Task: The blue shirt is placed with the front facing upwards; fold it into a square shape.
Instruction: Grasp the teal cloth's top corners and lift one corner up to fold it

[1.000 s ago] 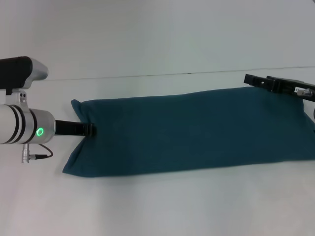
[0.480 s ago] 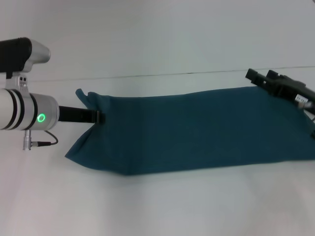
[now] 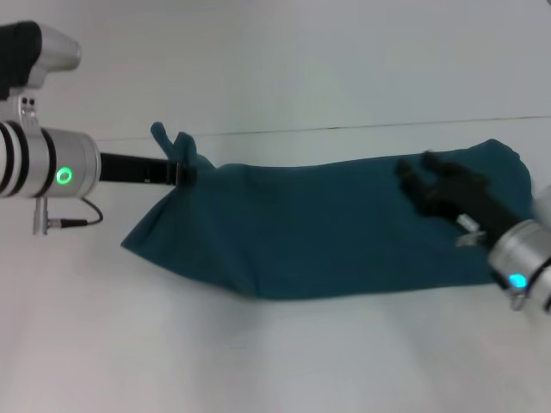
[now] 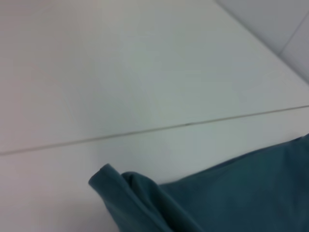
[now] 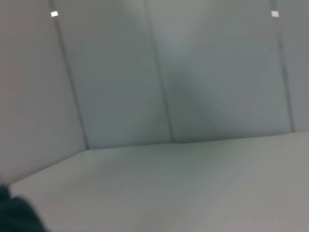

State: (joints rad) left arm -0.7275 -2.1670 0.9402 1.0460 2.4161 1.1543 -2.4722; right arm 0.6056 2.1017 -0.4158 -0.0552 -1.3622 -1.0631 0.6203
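Left gripper (image 3: 179,170) clenched on the far-left corner of the blue shirt (image 3: 327,224), raised off the table (image 3: 258,361) with a small tuft of cloth poking up beyond the tips. Black finger stem running left from there to a silver wrist with a green light, at the left edge of the head view. Left end of the cloth pulled up into a slanting ridge, sloping down toward the near-left corner, which lay on the tabletop. In the left wrist view, only a bunched teal corner (image 4: 120,191) and a spread of the same cloth to one side; own fingers not seen there.

Right gripper (image 3: 413,182) blurred, over the right part of the shirt, dark fingers pointing left and far; wide open, not pinching fabric yet. Silver wrist with a blue-green light at the near-right edge. Far-right corner of the shirt lifted into a rounded hump behind the gripper.

Shirt folded into a long band across the middle of the table, plain surface uppermost. Thin dark seam in the tabletop just beyond its far edge. Right wrist view: pale wall panels, tabletop, a sliver of teal cloth (image 5: 14,215) at one corner.
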